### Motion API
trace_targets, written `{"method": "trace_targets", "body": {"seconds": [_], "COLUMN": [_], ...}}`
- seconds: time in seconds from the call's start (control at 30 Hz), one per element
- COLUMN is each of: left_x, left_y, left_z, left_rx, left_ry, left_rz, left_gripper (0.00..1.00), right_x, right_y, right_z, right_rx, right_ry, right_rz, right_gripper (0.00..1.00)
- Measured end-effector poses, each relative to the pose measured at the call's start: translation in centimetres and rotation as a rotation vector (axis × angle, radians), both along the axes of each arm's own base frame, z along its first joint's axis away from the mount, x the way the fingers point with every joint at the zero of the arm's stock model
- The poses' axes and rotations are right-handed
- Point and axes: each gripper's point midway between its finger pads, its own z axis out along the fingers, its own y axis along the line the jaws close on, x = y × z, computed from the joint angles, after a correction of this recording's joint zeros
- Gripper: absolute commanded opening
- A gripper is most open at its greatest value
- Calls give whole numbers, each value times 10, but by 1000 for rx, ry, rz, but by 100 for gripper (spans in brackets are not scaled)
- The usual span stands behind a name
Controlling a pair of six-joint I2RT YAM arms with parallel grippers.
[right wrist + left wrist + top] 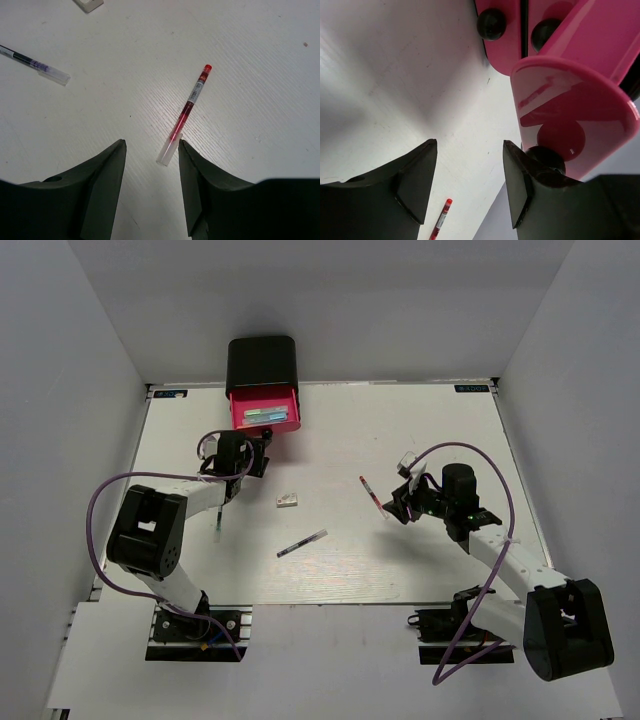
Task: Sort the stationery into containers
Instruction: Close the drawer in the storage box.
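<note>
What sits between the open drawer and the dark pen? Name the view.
The white eraser lies there, apart from the open drawer and dark pen; top external view.

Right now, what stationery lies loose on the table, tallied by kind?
Pens: 3 (red pen, dark pen, pen by the left arm)
Erasers: 1 (white eraser)
Total: 4

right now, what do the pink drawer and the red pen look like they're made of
The pink drawer looks like glossy moulded plastic: its smooth front mirrors its black knob. The red pen seems to be clear hard plastic, since red ink shows through the barrel and its lower end looks see-through.
</note>
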Motion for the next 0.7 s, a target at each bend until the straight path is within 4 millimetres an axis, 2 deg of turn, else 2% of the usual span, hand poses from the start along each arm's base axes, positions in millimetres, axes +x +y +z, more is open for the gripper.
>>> {"method": "trace_targets", "body": {"seconds": [0.2, 0.37, 0.7], "left_x": [8, 24, 53], "left_y": [-1, 1, -1], "left_z": [12, 23, 39], "left_rx": [4, 15, 29], "left_ry": [-31, -58, -73], "left_rz": [-1, 18, 42], "left_gripper": [66, 60, 60], "right_x": [0, 0, 1], "right_y": [0, 0, -2], "right_z": [-1, -1, -2], "right_rx": [-1, -2, -3], "right_ry": [2, 4, 3], "right_rz": [0, 0, -4], "right_gripper": [52, 52, 52]}}
